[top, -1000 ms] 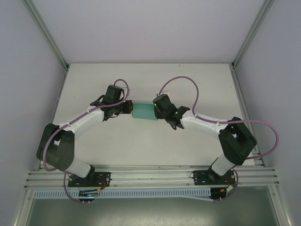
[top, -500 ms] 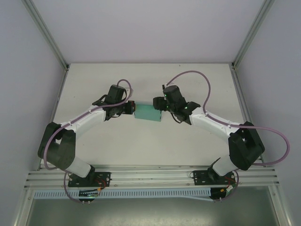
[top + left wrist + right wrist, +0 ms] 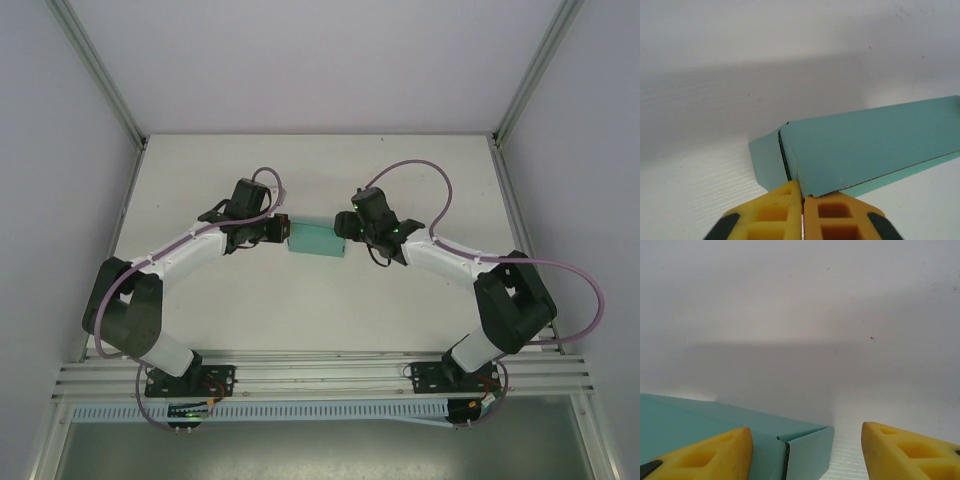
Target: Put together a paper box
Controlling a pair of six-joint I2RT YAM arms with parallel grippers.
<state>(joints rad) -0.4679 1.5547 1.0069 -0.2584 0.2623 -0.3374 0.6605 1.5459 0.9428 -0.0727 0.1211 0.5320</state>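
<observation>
Inward, elbows bent, left gripper (image 3: 802,187) pinching paper box (image 3: 316,240) corner, right gripper (image 3: 807,434) spread wide astride opposite end.

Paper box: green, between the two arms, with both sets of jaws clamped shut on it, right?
Not both. The right wrist view shows the right jaws standing wide apart at the end of the paper box. The left jaws do pinch its edge; the rest holds.

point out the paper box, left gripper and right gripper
paper box (image 3: 315,241), top view, middle of its upper face
left gripper (image 3: 801,190), left wrist view, where its yellow fingertips meet
right gripper (image 3: 806,437), right wrist view, midway between its spread fingertips
</observation>
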